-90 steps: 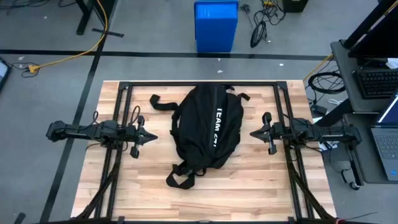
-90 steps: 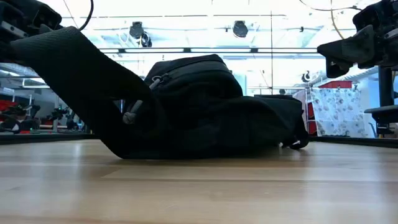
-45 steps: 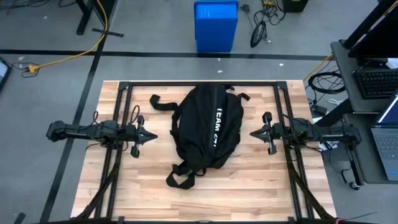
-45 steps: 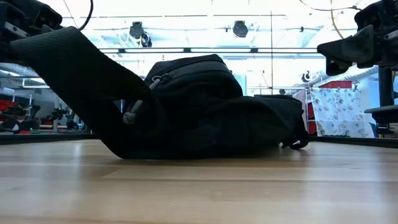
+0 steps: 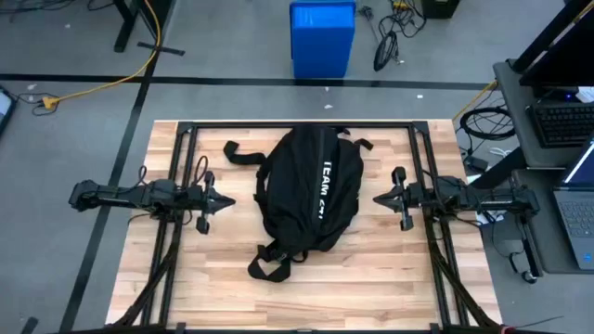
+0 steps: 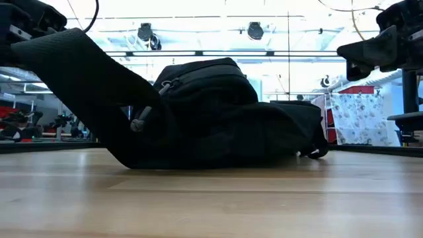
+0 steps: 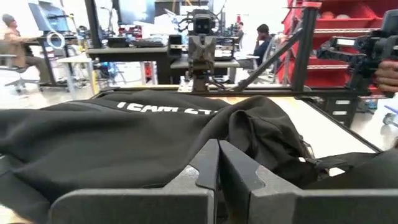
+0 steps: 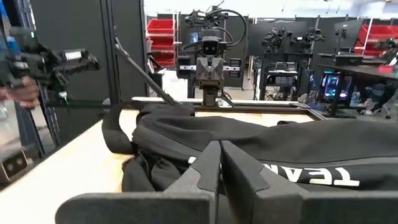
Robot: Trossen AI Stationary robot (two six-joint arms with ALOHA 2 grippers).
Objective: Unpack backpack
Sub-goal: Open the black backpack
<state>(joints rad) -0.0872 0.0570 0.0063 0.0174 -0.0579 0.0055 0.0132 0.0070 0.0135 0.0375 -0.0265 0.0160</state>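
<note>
Backpack [image 5: 308,193] lies flat at the centre of the wooden table [image 5: 232,288], long axis running 12 to 6 o'clock in the high view, white lettering [image 5: 327,190] facing up along its 3 o'clock half. One strap [image 5: 243,151] trails out toward 10 o'clock; a looped strap [image 5: 267,263] hangs off the end at 7 o'clock. Compared with the frames a second and half a second back, nothing has shifted: bag, straps and both arms sit in the same spots. Left gripper [image 5: 221,202] is parked at 9 o'clock of the backpack, near it but apart, tips pointing at the bag. Left wrist view shows its two fingers [image 7: 205,168] pressed together, nothing between them, with black fabric and the lettering [image 7: 165,109] just beyond. Right gripper [image 5: 379,198] mirrors it at 3 o'clock, likewise apart from the bag and aimed at it; its fingers [image 8: 208,165] also meet tip to tip, holding nothing, per the right wrist view. Low view: the backpack [image 6: 218,112] bulks across the middle of the tabletop, a broad strap [image 6: 79,79] rising toward 10 o'clock, and a zipper pull [image 6: 139,122] dangles at its side. Off the table at 12 o'clock stands a blue bin [image 5: 322,37] on the floor. A laptop [image 5: 580,199] sits on a side desk at 3 o'clock.
</note>
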